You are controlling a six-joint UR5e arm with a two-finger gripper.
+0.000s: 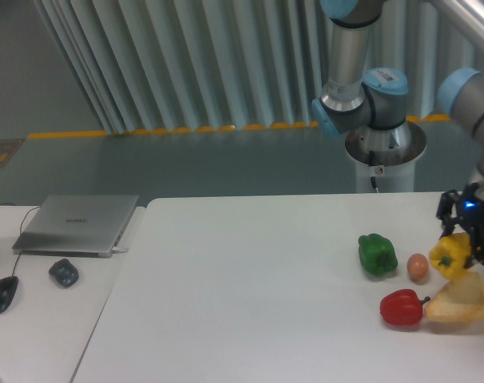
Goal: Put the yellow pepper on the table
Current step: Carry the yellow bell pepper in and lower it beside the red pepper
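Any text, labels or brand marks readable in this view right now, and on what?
Laptop lid: a small mark near its middle, too small and blurred to read.
Robot base: a small red dot or sticker, no legible text.
Gripper holding the yellow pepper: only a blue light, no lettering.
Nothing else carries writing.

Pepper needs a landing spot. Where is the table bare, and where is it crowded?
Bare: the table left of the green pepper, to its left edge. Crowded: the right end, where egg, red pepper and bread cluster under the pincer holding the yellow pepper.
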